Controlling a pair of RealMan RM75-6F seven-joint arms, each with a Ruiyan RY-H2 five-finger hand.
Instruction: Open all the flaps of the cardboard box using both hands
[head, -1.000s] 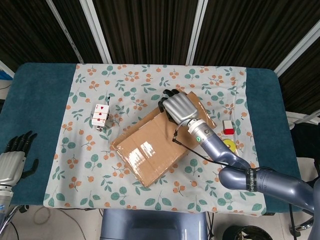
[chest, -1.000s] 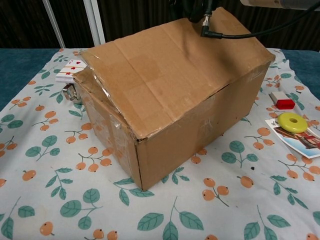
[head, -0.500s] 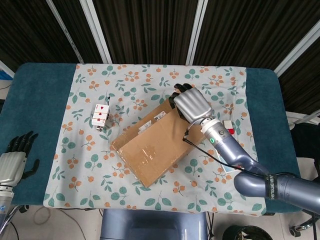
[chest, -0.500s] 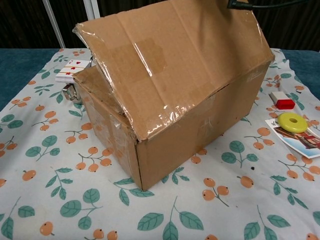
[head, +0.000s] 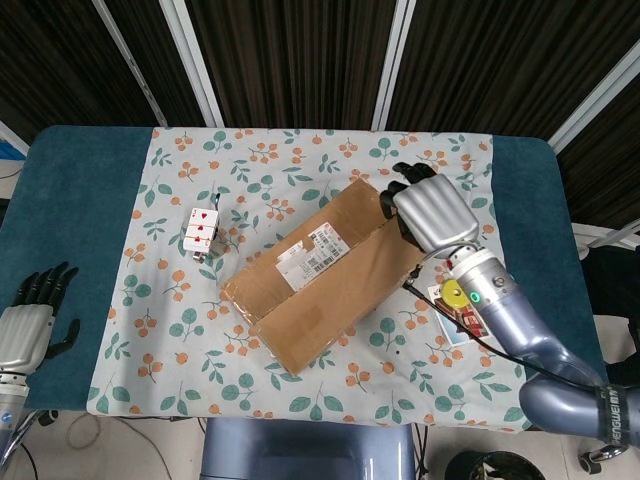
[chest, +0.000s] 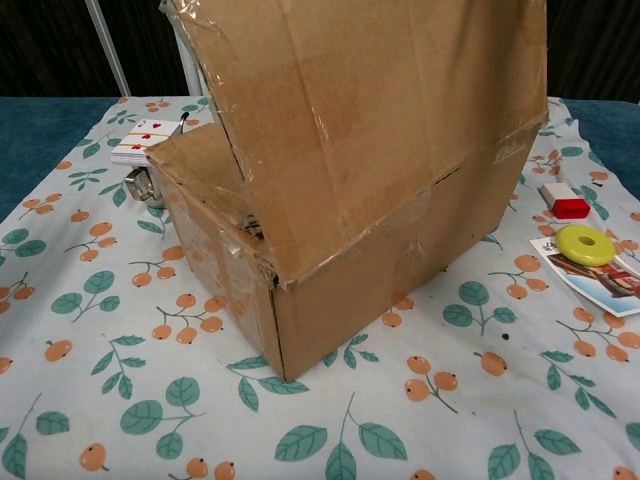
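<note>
Right hand (head: 432, 213) gripped the raised flap (chest: 370, 110) at the box's (head: 320, 290) far-right edge. Left hand (head: 30, 322) well left of box, fingers spread, holding nothing.

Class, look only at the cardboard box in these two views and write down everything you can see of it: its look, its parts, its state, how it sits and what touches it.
The cardboard box is plain brown corrugated card, creased and scuffed, with clear tape peeling along its edges. It sits skewed on the floral tablecloth. One long top flap is raised steeply, nearly upright; a white printed label shows on the cardboard beside it. A shorter end flap still lies folded inward beneath it. The right hand rests against the raised flap's far edge.
</note>
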